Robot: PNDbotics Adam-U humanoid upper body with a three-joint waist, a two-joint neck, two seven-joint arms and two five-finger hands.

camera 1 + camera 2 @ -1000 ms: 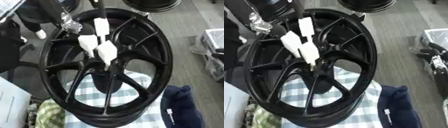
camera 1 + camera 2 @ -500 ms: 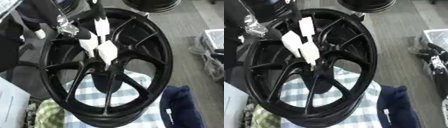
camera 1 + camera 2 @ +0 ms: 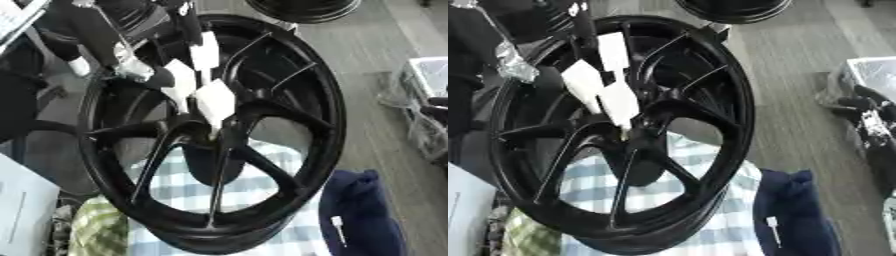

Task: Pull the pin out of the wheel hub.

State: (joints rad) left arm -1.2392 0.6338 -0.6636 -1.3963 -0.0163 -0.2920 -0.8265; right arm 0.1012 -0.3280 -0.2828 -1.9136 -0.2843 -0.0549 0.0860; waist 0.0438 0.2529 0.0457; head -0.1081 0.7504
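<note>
Checked cloth lower centre, seen through the spokes. Black wheel fills mid-frame; three pins, white-headed, stand at its hub. Your left hand, black fingers, is open at them from upper left. Draw straight along the pin's axis, no sideways twist. Right hand at the right edge.

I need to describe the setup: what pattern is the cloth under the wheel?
A blue-and-white check cloth, seen through the spokes of the black wheel; the left eye view shows it best.

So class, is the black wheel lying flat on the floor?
No, the wheel lies face up on a checked cloth.
</note>
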